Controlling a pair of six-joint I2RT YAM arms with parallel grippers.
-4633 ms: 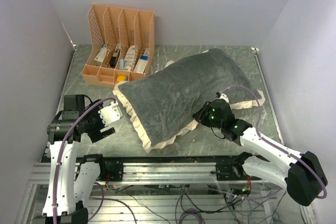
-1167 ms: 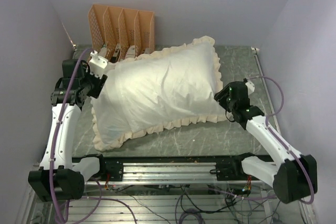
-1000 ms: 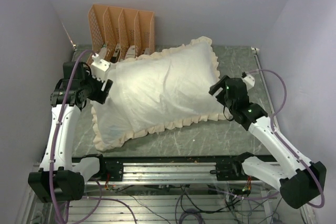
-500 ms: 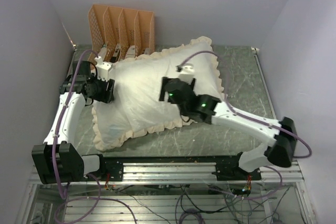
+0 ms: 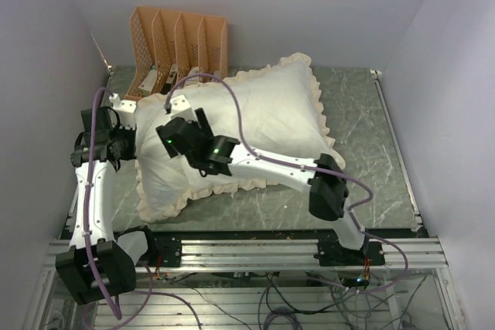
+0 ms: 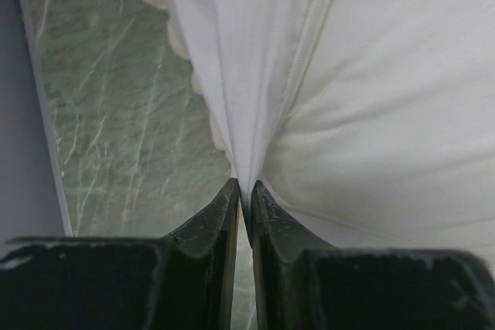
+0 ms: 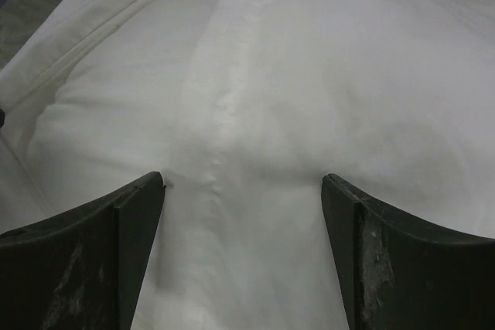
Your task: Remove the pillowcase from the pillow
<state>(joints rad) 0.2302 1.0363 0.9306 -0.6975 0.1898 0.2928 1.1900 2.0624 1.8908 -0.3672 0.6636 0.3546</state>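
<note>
While the left gripper (image 6: 246, 188) pinched a fold of the cream pillowcase (image 5: 267, 110) at its left edge, the right gripper (image 7: 243, 183) hovered spread wide over its seam, the pillowcase lying on the grey-green table (image 5: 360, 106).

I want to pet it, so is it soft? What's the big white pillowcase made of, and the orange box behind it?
The pillowcase looks like thin, matte cream cloth, maybe cotton: it bunches into soft folds where the left gripper pinches it. The orange box looks like hard plastic, with stiff lattice walls.
</note>
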